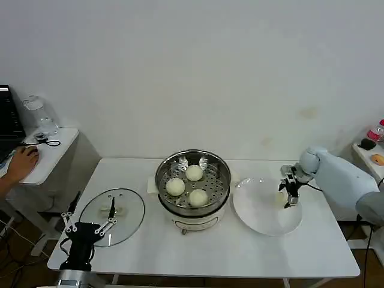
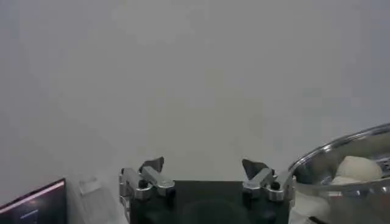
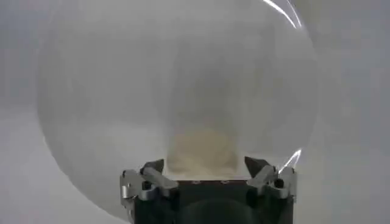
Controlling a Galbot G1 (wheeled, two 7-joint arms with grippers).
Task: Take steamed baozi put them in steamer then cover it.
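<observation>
Three baozi sit in the steamer; right hand spread around a fourth.

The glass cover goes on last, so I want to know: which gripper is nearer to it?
Left. The left gripper hangs open at the near edge of the cover; the right gripper is across the steamer, over the white plate.

A plain test room or lab rather than a home kitchen: a bare white wall, a white tabletop, and a side desk with a monitor and loose cables.
</observation>
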